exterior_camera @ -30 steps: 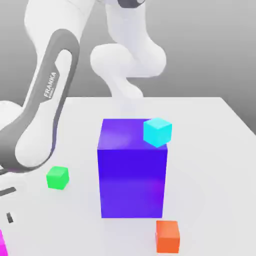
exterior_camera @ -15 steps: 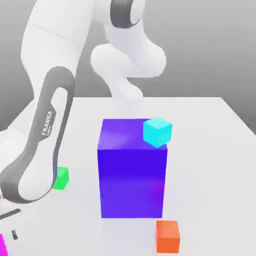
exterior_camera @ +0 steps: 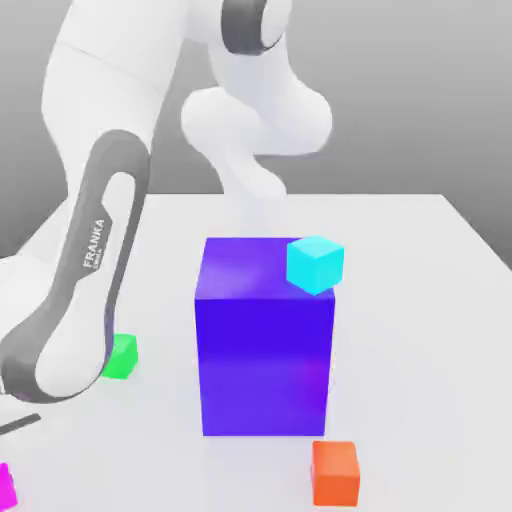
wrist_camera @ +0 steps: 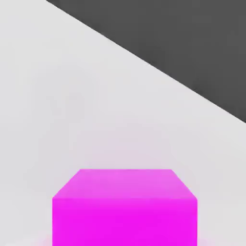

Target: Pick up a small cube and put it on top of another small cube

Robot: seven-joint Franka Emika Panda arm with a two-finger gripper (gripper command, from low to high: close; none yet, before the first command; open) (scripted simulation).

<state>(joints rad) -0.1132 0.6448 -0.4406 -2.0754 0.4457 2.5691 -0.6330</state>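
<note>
The magenta cube (exterior_camera: 5, 486) is cut off by the exterior view's left edge at the lower left, and in the hand view its lower part is cropped by the bottom edge. The green cube (exterior_camera: 124, 356) is partly hidden behind the arm (exterior_camera: 75, 290).

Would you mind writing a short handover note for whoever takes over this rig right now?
Tool: shut, low at the exterior view's lower left corner by the magenta cube; whether the cube is gripped cannot be confirmed.
Magenta cube: on the white table, at the exterior view's bottom left edge.
Green cube: on the table, partly behind the arm, left of the large purple-blue block.
Done: approach to the magenta cube, tool closed.
Left: lift the magenta cube, carry it over, set it on the green cube, release.
</note>
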